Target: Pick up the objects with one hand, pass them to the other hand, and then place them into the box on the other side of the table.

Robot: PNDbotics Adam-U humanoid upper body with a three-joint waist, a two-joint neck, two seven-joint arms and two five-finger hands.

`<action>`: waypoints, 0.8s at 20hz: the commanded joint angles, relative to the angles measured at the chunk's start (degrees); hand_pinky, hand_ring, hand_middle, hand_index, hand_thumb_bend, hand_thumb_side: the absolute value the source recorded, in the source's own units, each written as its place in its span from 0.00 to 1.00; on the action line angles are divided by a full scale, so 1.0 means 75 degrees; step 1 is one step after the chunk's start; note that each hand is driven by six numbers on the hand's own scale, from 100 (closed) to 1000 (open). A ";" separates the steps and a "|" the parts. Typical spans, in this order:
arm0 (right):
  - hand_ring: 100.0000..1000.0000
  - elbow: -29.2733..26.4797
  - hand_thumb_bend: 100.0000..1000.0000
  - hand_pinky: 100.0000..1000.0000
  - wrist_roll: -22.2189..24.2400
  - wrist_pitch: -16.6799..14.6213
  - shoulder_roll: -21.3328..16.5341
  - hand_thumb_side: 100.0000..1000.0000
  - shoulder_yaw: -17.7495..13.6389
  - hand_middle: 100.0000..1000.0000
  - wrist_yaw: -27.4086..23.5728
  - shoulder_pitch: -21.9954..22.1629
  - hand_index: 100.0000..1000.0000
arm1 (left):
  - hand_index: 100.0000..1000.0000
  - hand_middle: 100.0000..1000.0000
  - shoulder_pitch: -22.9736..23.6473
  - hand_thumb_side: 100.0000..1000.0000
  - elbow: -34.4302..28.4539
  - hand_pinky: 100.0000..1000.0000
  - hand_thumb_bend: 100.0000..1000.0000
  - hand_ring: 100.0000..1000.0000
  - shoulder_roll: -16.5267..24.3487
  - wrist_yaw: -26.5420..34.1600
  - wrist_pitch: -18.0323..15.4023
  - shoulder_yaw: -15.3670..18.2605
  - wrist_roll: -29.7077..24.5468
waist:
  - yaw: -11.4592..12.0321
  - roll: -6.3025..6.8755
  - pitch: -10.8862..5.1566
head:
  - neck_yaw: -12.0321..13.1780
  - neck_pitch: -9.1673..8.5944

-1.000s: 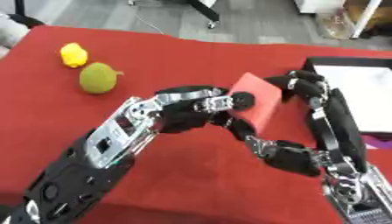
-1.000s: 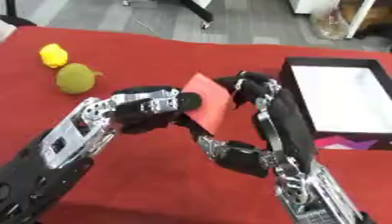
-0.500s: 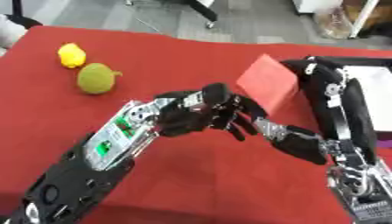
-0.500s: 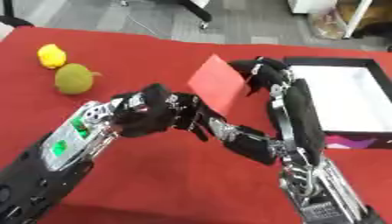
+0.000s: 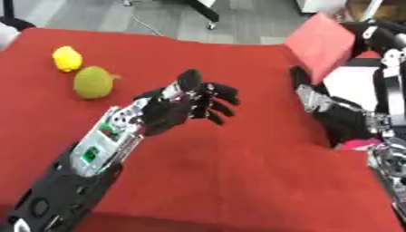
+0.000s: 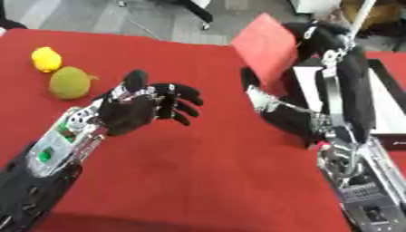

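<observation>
Red block point(image 6: 266, 41) pinched by right hand point(image 6: 321, 34), left hand point(image 6: 147, 106) spread empty, right eye view shows right forearm fuller

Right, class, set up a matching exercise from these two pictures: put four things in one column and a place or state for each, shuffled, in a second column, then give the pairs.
Things:
1. red block
2. left hand
3. yellow fruit
4. green fruit

Places or states:
A. open and empty over the red table
B. on the table, nearest the far left corner
C. held up by the right hand
D. on the table, just nearer than its smaller neighbour

Pairs: 1-C, 2-A, 3-B, 4-D
</observation>
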 commanded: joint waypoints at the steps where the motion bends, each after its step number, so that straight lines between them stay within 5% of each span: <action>1: 0.35 0.0155 0.01 0.36 -0.0289 0.0636 -0.0606 0.13 -0.0526 0.32 -0.0423 -0.0117 0.48 | 0.88 0.78 0.0138 0.86 -0.0214 0.78 0.67 0.79 0.0030 -0.0071 -0.0233 0.0421 0.0431 | 0.0033 0.0015 -0.0071 | -0.0478 -0.0014; 7: 0.36 0.1992 0.15 0.37 -0.0988 0.1179 -0.1200 0.10 -0.0870 0.32 -0.1603 -0.0391 0.50 | 0.85 0.76 0.0642 0.78 -0.0785 0.77 0.50 0.76 -0.0107 -0.0391 -0.0679 0.0938 0.1018 | 0.0177 0.0020 -0.0052 | -0.1458 -0.0014; 16: 0.40 0.5765 0.34 0.40 -0.1188 0.0934 -0.1570 0.11 -0.0925 0.36 -0.3046 -0.1656 0.56 | 0.85 0.75 0.1045 0.75 -0.1513 0.77 0.47 0.76 -0.0533 -0.0687 -0.1065 0.1328 0.1233 | 0.0402 0.0080 -0.0065 | -0.2165 -0.0014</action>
